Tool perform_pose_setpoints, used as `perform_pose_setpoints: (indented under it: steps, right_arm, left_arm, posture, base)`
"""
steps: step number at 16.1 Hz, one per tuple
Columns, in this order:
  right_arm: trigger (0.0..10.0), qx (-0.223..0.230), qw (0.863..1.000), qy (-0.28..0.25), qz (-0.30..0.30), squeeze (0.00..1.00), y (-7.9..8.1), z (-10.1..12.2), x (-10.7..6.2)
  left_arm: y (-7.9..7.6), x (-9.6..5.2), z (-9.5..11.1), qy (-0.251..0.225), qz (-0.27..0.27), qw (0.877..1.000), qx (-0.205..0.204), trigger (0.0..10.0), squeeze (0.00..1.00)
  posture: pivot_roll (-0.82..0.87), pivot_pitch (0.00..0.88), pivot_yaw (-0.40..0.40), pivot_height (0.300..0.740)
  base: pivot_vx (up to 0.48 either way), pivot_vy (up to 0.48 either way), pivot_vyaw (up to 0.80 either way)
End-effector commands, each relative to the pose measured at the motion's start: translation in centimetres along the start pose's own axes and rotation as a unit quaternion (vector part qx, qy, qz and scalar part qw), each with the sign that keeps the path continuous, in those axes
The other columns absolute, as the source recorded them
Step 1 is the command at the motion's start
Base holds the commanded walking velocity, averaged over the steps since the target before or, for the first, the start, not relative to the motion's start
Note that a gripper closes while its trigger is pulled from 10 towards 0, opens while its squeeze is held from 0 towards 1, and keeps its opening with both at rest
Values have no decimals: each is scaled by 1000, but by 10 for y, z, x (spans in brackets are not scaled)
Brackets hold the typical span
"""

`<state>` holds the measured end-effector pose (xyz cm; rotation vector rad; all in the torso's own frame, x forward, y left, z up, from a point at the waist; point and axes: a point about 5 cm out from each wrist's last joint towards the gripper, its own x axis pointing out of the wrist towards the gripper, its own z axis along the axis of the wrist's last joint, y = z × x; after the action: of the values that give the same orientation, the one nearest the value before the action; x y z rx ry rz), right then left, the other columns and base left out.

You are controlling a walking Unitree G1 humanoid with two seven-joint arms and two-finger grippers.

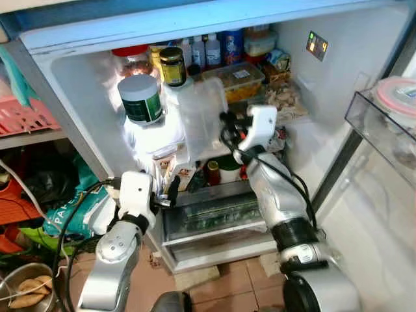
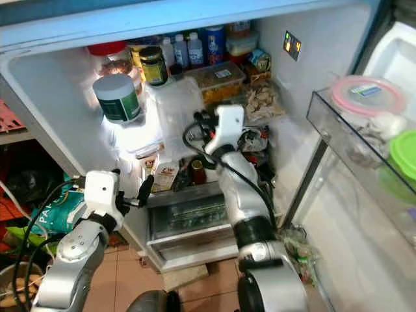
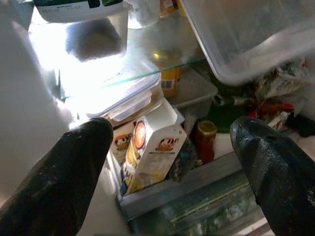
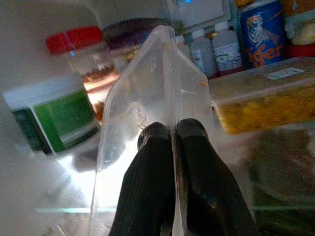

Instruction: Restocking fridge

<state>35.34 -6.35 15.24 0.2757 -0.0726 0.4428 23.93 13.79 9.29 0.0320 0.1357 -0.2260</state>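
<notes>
Our right gripper [image 4: 173, 135] pinches a clear tub [image 1: 203, 114] by its rim, center frame; it could tip & knock the green jar [image 1: 141, 99]. Left gripper [image 3: 167, 162] hangs spread wide.

My right silver arm is stretched up and forward, wrist bent, its right gripper with two long black fingers [image 4: 173, 135] pinched together on the edge of a clear plastic container [image 1: 203, 114]. My left silver arm is raised lower, elbow bent, its left gripper with two black fingers [image 3: 172, 162] spread wide, gripping nothing.
</notes>
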Motion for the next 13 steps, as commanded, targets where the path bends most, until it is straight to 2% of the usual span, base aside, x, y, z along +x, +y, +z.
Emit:
perform_pose_setpoints:
  steps: [1,3,4,6,10,13]
  right_arm:
    - [10000,9,1000,6,2,0,6,0,6]
    - [10000,30,999,24,-19,0,10,-2,17]
    - [10000,25,999,37,-31,0,9,-5,19]
    - [10000,47,994,75,-65,0,5,-12,25]
    - [10000,64,992,70,-82,0,2,-5,32]
    - [10000,89,985,55,-136,0,-12,12,40]
  left_arm:
    - [4,-2,4,-1,5,1000,11,10000,0]
    - [5,-5,4,2,5,1000,17,10000,0]
    - [6,-6,5,2,6,1000,18,10000,0]
    - [5,-11,5,7,13,1000,17,10000,0]
    - [2,-19,3,11,17,1000,9,10000,0]
    - [-3,-32,-2,25,21,999,-4,10000,0]
  posture:
    - [157,61,102,740]
    - [182,64,102,740]
    - [195,67,94,740]
    - [205,72,83,740]
    - [221,89,55,740]
    - [236,109,35,740]
  base:
    - [0,0,0]
    - [0,0,0]
    - [0,0,0]
    - [0,0,0]
    - [0,0,0]
    - [0,0,0]
